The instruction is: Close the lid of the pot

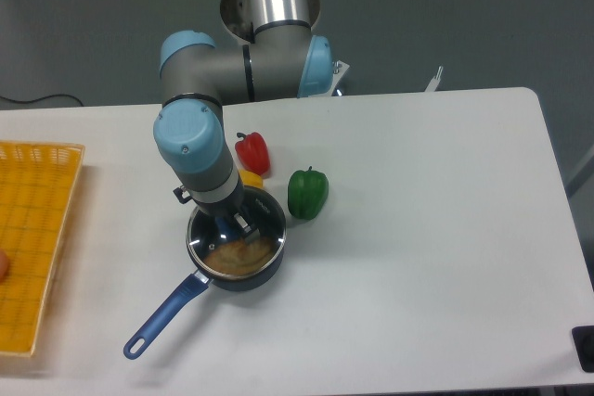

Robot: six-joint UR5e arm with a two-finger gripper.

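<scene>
I count three peppers: one red pepper (252, 151), one green pepper (307, 193), and one yellow pepper (251, 178) mostly hidden behind the arm. I see one pot (239, 257), one lid (238, 236), one yellow basket (32, 238) at the left edge, one table (427, 229).

No legible text or labels

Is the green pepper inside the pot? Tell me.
No, the green pepper sits on the table beside the pot.
</scene>
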